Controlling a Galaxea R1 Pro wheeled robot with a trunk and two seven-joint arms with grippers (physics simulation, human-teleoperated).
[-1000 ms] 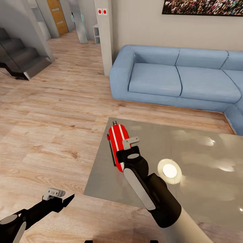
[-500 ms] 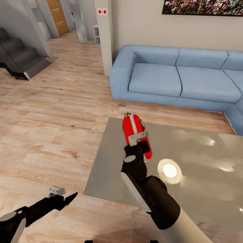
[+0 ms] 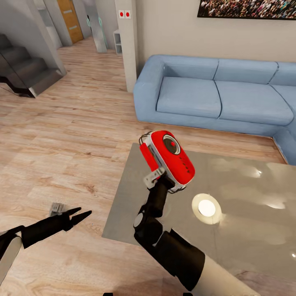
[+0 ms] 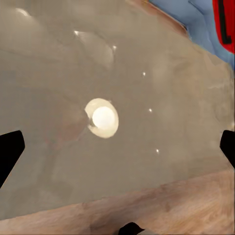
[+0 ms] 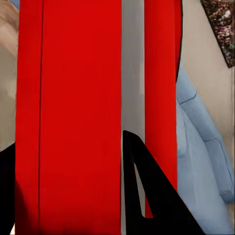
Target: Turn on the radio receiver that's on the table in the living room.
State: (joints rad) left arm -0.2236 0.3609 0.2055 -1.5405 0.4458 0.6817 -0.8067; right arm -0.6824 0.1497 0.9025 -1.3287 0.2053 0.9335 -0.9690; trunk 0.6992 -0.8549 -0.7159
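Jaws of the right gripper clamped on the red radio, lifted tilted above the glossy tabletop, left gripper spread wide over the floor.

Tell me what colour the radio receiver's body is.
Bright red, with a pale grey band; the radio receiver shows best in the head view.

The right arm is built of glossy black rounded segments joined by ball-like joints, ending toward the body in a white sleeve-like shell. Its wrist carries a small grey bracket (ridged, like a clamp). The left arm is slim and black, with a white forearm shell and two pointed black fingers.
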